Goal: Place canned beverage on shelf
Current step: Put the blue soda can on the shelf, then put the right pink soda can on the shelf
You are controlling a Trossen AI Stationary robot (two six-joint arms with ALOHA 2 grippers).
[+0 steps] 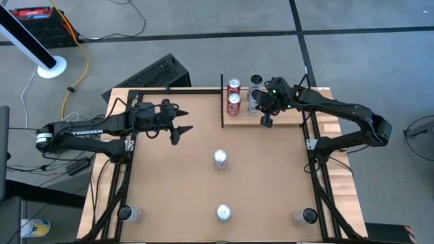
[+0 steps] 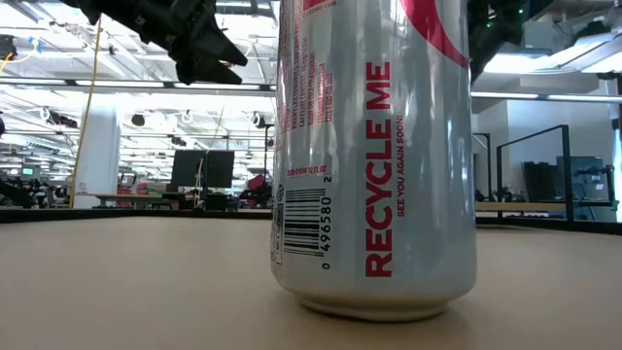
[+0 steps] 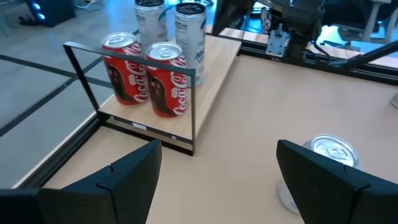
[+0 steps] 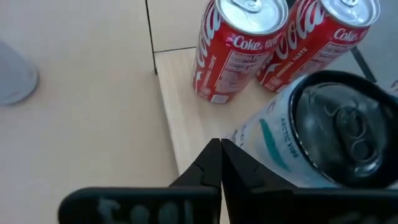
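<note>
Standing upright on shelf (image 1: 285, 116), four cans (image 1: 234, 103); right claw (image 1: 266, 120) closed empty, left claw (image 1: 178, 127) open.

"RECYCLE ME" on silver can (image 2: 374, 156), Coca-Cola on red cans (image 3: 169, 78), "TROSSEN" on left arm (image 1: 85, 131), "ARCTIC VIBE" on pale can (image 4: 311, 134)

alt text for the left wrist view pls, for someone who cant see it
Two red Coca-Cola cans and two silver cans stand together on the shelf, a pale wood board with a thin black frame at its near end. The open left gripper hangs above the tabletop, with another silver can nearby.
</note>
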